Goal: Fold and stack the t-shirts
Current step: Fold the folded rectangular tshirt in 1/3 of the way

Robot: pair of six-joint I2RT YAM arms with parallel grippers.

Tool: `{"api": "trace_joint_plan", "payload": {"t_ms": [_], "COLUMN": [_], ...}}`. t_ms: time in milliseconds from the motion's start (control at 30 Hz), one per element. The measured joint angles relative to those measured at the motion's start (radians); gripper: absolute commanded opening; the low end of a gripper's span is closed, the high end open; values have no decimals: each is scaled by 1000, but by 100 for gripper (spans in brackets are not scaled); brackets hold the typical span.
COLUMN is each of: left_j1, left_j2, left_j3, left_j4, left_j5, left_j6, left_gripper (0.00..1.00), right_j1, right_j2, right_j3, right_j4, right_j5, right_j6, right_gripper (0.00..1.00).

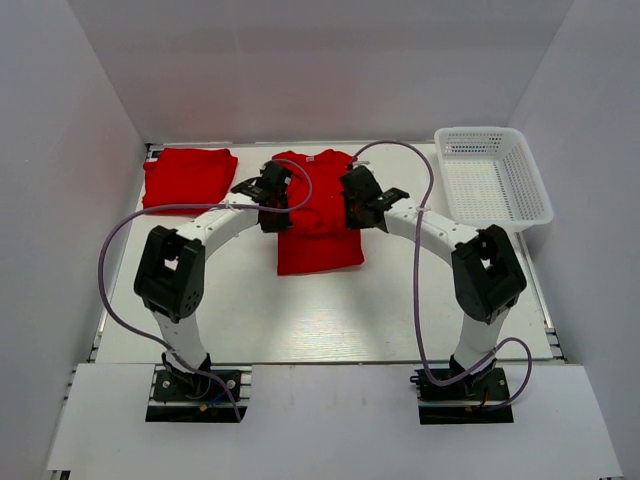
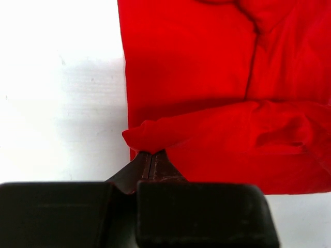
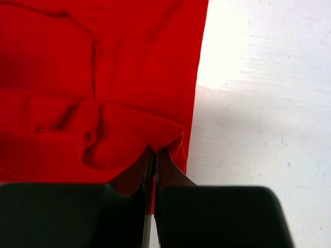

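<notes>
A bright red t-shirt [image 1: 318, 240] lies in the middle of the table with its collar at the far end. My left gripper [image 1: 270, 212] pinches a lifted fold at its left edge, and my right gripper [image 1: 352, 212] pinches one at its right edge. In the left wrist view the left gripper [image 2: 150, 153] is shut on a bunched fold of the t-shirt [image 2: 207, 93]. The right gripper [image 3: 155, 151] is likewise shut on a raised fold of the t-shirt [image 3: 93, 72]. A second red t-shirt [image 1: 190, 178] lies folded at the back left.
A white mesh basket [image 1: 492, 176] stands at the back right. The white table [image 1: 330, 320] is walled in by white panels on the left, back and right.
</notes>
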Motion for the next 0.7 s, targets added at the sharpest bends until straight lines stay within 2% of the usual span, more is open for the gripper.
{"api": "trace_joint_plan", "payload": {"t_ms": [700], "left_j1": [52], "left_j2": [113], "left_j3": [104], "left_j4": [35], "left_j5": [5], "left_j6": [19], "left_gripper": [0], "right_j1": [-85], "right_j2": [129], "right_j3": [103], "right_j4": [60], "right_j5": [-136], "right_j6": [-56], "right_gripper": [0]}}
